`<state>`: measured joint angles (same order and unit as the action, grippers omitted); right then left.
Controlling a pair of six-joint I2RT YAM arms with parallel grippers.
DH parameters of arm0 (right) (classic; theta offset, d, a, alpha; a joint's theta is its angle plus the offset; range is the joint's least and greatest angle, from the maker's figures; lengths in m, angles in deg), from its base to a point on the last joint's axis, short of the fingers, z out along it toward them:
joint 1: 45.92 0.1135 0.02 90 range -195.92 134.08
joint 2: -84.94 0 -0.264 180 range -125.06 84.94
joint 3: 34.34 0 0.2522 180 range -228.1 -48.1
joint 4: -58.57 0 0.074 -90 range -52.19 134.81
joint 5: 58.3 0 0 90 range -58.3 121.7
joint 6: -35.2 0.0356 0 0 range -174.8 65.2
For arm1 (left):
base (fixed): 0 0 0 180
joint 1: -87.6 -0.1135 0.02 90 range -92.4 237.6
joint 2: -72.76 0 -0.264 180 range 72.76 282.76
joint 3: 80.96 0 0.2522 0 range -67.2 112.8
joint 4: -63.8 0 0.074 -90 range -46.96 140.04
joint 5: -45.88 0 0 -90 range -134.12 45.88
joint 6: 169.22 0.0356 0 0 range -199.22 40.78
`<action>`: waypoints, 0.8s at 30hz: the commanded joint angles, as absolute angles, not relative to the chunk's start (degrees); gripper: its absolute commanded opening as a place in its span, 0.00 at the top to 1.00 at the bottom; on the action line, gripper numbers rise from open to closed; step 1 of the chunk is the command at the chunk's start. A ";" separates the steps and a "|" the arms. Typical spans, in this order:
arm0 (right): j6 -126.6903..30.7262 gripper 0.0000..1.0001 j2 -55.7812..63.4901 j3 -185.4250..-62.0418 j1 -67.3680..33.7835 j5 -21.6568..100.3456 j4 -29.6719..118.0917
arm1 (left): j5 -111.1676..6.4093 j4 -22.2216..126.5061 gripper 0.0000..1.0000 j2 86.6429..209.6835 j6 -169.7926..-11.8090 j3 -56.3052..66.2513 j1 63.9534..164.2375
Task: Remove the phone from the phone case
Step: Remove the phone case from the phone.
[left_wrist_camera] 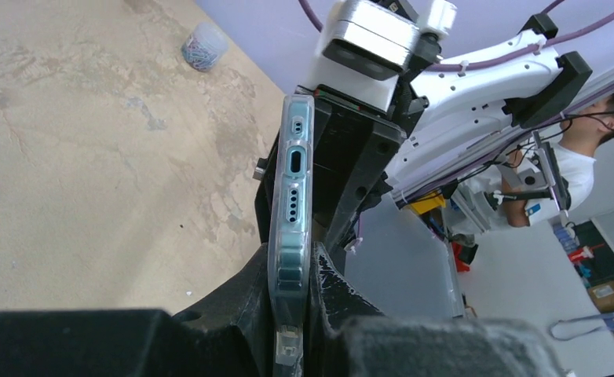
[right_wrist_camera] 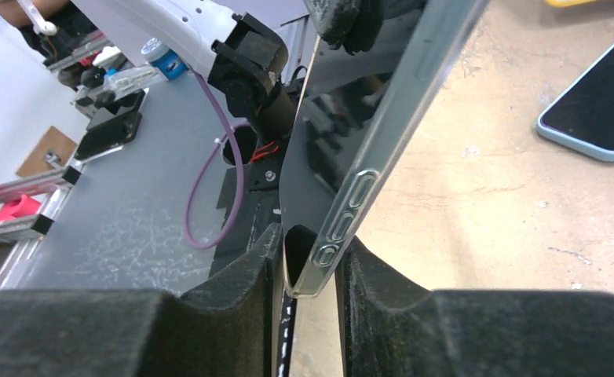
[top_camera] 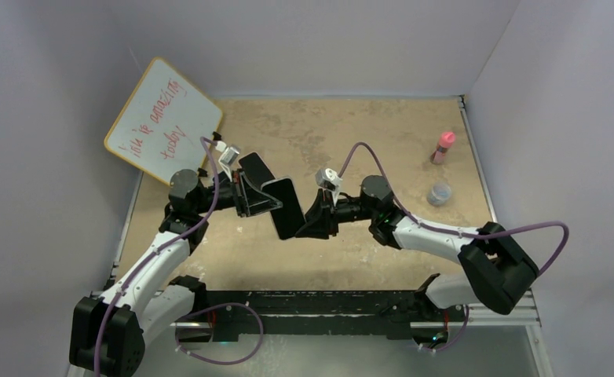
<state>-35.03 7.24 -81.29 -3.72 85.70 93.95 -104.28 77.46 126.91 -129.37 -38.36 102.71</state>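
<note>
Tan table (top_camera: 367,133). Pink bottle (top_camera: 444,147) stands far right. Clear jar (top_camera: 440,193) just nearer than the bottle. Whiteboard (top_camera: 164,119) well left of the bottle. Blue-edged phone (right_wrist_camera: 594,102) lies flat, screen up.

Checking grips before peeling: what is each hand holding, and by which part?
Left hand clamps the cased phone across its faces, near the port end. Right hand straddles its button-side corner; grip cannot be told.
</note>
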 commanded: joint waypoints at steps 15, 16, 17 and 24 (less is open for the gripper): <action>-9.58 1.00 -0.72 -80.50 -3.42 81.99 121.94 | -96.24 84.75 0.91 127.60 -131.46 -41.94 102.72; -8.00 1.00 -1.09 -80.23 -3.44 81.92 123.78 | -96.04 85.68 0.88 127.60 -132.17 -42.36 102.71; -6.64 1.00 -1.31 -79.99 -3.46 81.64 125.26 | -95.87 86.36 0.85 127.51 -132.78 -42.79 102.71; -5.32 1.00 -0.61 -80.54 -3.44 78.33 124.63 | -95.16 91.99 0.71 127.24 -136.94 -45.51 102.88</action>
